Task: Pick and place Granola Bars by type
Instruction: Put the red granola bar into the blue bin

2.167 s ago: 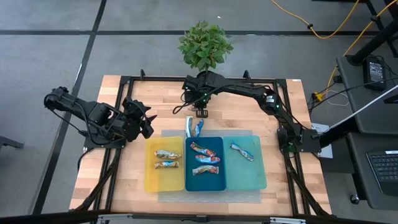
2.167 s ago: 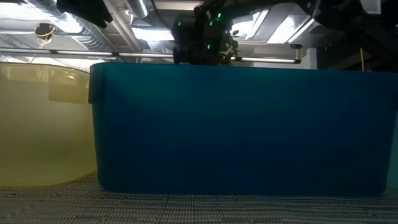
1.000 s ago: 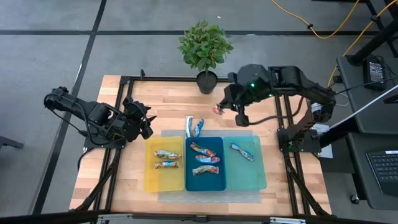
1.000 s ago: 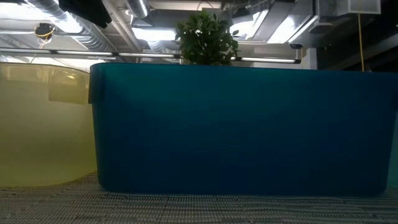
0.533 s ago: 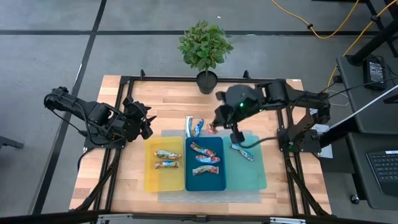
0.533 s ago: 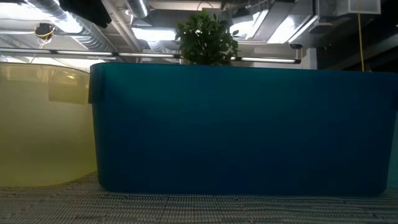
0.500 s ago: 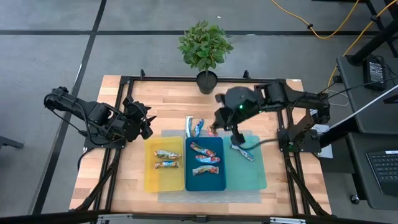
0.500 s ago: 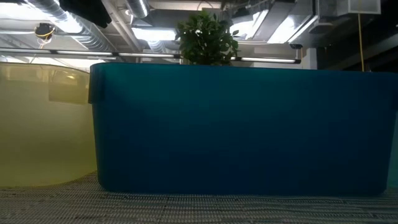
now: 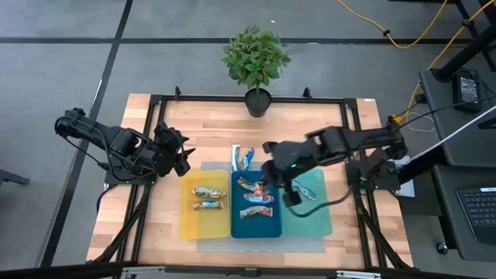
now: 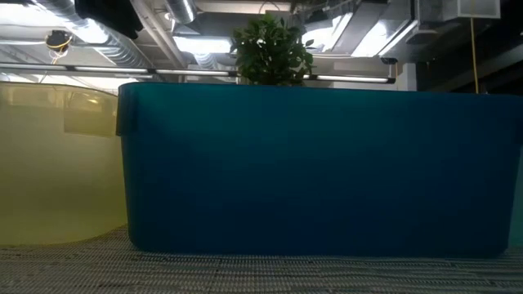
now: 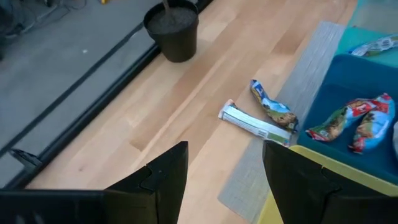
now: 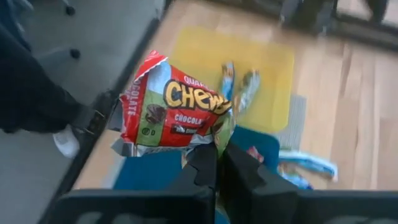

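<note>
- The right gripper [image 12: 216, 163] is clamped tight on a red Chewy chocolate granola bar [image 12: 171, 106], pinching the wrapper's lower edge between its dark fingers [image 12: 202, 167].
- In the high view the right gripper [image 9: 267, 184] hangs over the dark blue tray [image 9: 255, 226], above the tray's edge nearest the teal tray [image 9: 316, 221].
- Three bars in the blue tray [image 9: 256, 198] lie in the dark blue tray, red and blue wrappers among them.
- Two orange-brown bars [image 9: 207, 198] lie in the yellow tray [image 9: 190, 223], just beside the dark blue tray.
- One blue bar [image 9: 307, 191] lies in the teal tray, partly under the right arm.
- Two loose bars [image 11: 264, 118], one white and one blue-patterned, rest touching each other on the wooden table [image 11: 186, 99] and the grey mat [image 11: 292, 106], just beyond the dark blue tray's far rim, toward the potted plant [image 9: 256, 62].
- The left gripper [image 9: 180, 151] waits with its fingers [image 11: 168, 174] spread apart and holding nothing, beside the yellow tray's outer side.
</note>
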